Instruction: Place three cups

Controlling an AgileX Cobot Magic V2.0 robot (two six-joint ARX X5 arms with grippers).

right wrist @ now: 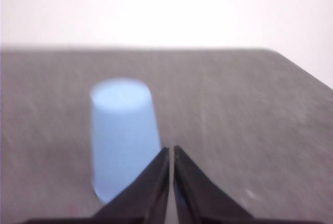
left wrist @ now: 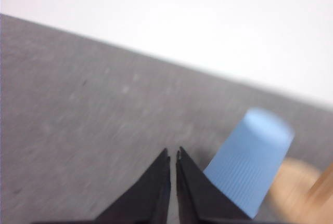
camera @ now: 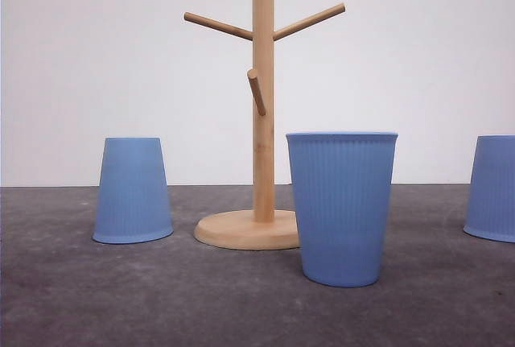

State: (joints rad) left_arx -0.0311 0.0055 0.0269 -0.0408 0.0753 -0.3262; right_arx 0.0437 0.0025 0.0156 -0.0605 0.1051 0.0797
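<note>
Three light-blue ribbed cups stand on the dark table in the front view. One cup (camera: 133, 192) is upside down at the left, one cup (camera: 342, 206) is upright in the middle foreground, and one cup (camera: 492, 187) is upside down at the right edge, cut off by the frame. In the left wrist view my left gripper (left wrist: 173, 155) is shut with nothing in it, and an upside-down cup (left wrist: 252, 161) stands just beyond its tips. In the right wrist view my right gripper (right wrist: 171, 151) is shut and holds nothing, with an inverted cup (right wrist: 124, 135) just beyond it.
A wooden cup tree (camera: 262, 105) with angled pegs rises from a round base (camera: 245, 230) between the left and middle cups; its base (left wrist: 299, 182) shows blurred in the left wrist view. The grey table's far edge (camera: 48, 187) meets a white wall.
</note>
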